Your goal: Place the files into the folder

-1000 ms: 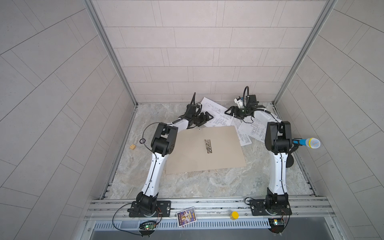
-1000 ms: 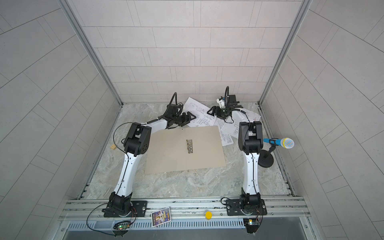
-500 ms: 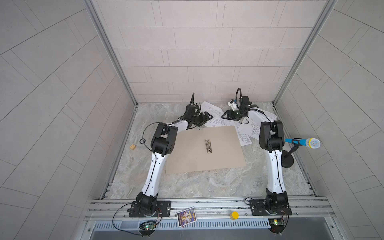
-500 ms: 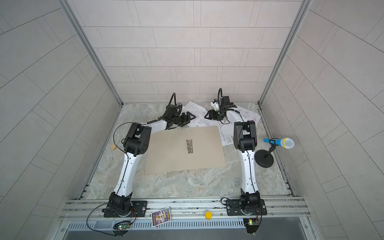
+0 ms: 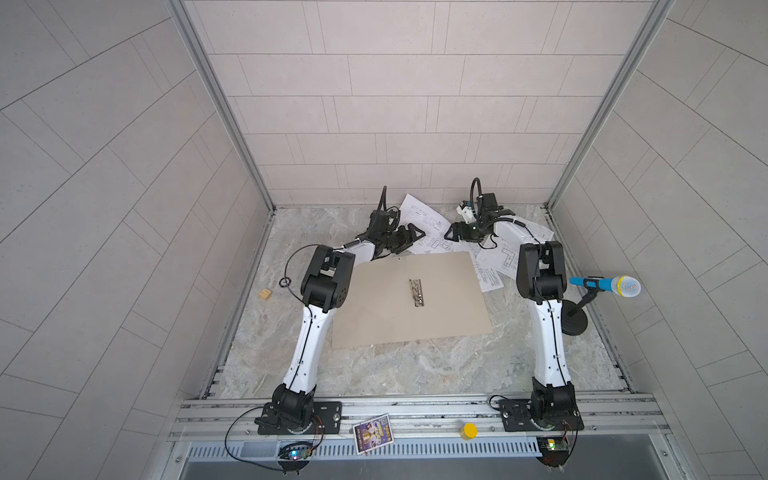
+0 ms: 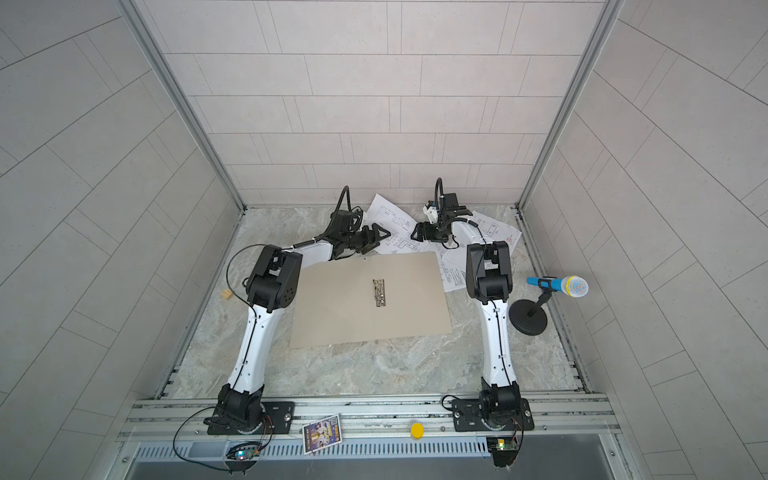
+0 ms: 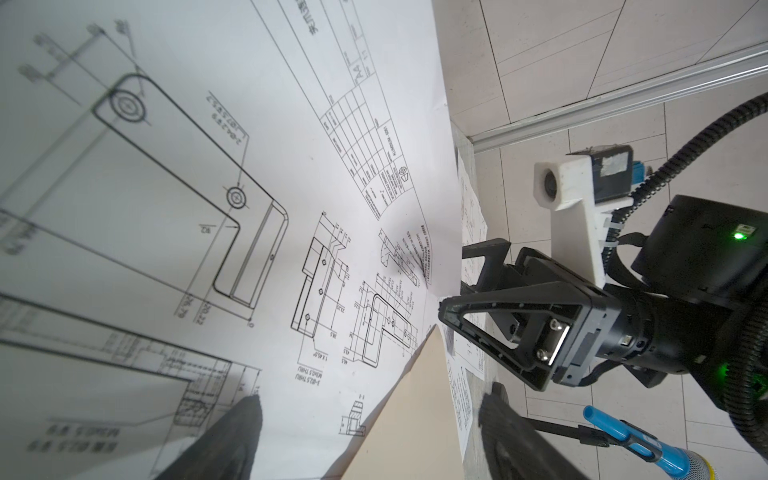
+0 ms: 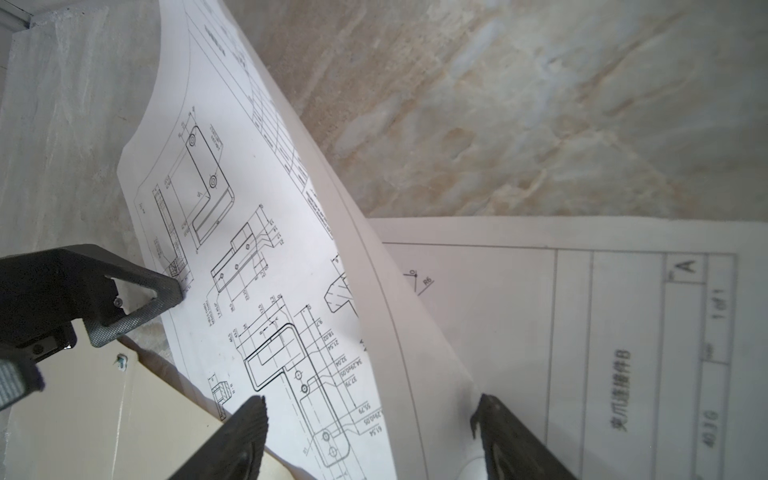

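The tan folder lies open and flat at mid-table, with its metal ring clip along the spine. The files, white sheets with line drawings, lie scattered behind it and to its right. My left gripper stands open over the folder's far corner and one sheet. My right gripper faces it, open, with that sheet's bulging edge between its fingers. Another sheet lies flat beneath.
A blue microphone on a black stand is at the right wall. A small wooden block lies at the left wall. A picture card and a yellow cap sit on the front rail. The back wall is close behind the sheets.
My right gripper has shifted only a little at the middle sheet, close to the left gripper. The left arm and the folder have not moved.
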You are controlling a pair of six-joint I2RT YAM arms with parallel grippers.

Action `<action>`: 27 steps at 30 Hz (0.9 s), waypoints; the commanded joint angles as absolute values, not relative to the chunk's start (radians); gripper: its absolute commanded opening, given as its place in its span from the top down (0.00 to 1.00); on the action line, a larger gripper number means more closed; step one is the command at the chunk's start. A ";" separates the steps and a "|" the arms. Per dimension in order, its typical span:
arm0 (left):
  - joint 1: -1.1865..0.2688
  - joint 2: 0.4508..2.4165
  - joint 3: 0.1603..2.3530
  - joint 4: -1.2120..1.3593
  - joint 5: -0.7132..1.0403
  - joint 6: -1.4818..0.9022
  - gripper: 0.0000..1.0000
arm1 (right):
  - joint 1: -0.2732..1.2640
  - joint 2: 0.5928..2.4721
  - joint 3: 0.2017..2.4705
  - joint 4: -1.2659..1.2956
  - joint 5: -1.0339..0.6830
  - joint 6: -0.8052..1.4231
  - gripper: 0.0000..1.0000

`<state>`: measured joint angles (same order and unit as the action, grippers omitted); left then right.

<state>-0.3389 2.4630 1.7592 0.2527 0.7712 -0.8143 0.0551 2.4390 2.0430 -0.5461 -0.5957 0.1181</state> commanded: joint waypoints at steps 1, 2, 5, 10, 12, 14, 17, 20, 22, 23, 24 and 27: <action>-0.327 2.472 1.737 0.251 0.773 -0.815 0.12 | 0.055 2.399 2.029 -0.533 -0.555 0.055 0.19; -0.327 2.473 1.735 0.251 0.772 -0.815 0.12 | 0.055 2.398 2.032 -0.529 -0.548 0.052 0.19; -0.327 2.474 1.732 0.254 0.776 -0.818 0.12 | 0.054 2.402 2.054 -0.529 -0.538 0.035 0.19; -0.327 2.476 1.728 0.262 0.777 -0.821 0.12 | 0.054 2.449 2.134 -0.565 -0.565 0.014 0.23; -0.326 2.479 1.727 0.264 0.779 -0.824 0.12 | 0.053 2.487 2.186 -0.598 -0.598 0.026 0.29; -0.324 2.477 1.722 0.269 0.780 -0.828 0.12 | 0.053 2.516 2.216 -0.618 -0.615 0.041 0.37; -0.322 2.472 1.718 0.275 0.782 -0.828 0.12 | 0.051 2.524 2.222 -0.619 -0.609 0.055 0.48; -0.322 2.468 1.716 0.281 0.783 -0.828 0.12 | 0.046 2.526 2.224 -0.622 -0.641 0.067 0.48; -0.322 2.468 1.715 0.285 0.783 -0.835 0.12 | 0.046 2.532 2.226 -0.635 -0.629 0.065 0.49; -0.323 2.468 1.715 0.285 0.785 -0.836 0.12 | 0.046 2.537 2.229 -0.643 -0.619 0.069 0.49; -0.322 2.468 1.714 0.285 0.784 -0.837 0.12 | 0.046 2.542 2.241 -0.662 -0.615 0.062 0.50; -0.321 2.468 1.710 0.286 0.782 -0.837 0.12 | 0.048 2.565 2.288 -0.732 -0.585 0.038 0.50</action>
